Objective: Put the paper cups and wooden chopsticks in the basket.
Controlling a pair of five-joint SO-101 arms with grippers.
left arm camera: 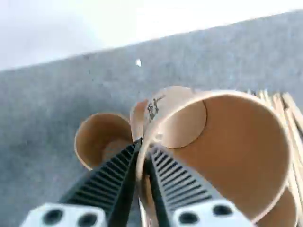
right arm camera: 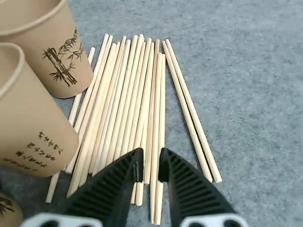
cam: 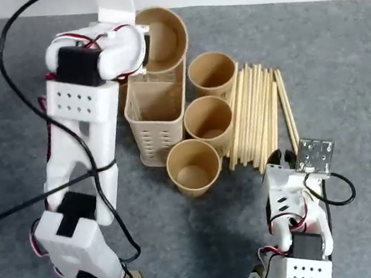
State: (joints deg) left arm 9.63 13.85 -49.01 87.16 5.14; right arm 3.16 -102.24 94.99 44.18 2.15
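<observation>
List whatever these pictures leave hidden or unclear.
- The basket, far end: in the high view, the left arm covers it; in the left wrist view, the held cup blocks it.
- A second cup: in the left wrist view, blurred and partly behind the left gripper; whether it is in the basket cannot be told.
- How many chopsticks: in the right wrist view they overlap, their ends hidden by the right gripper and cups.

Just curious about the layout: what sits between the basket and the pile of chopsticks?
In the high view, three upright paper cups stand in a row between the basket and the chopsticks.
</observation>
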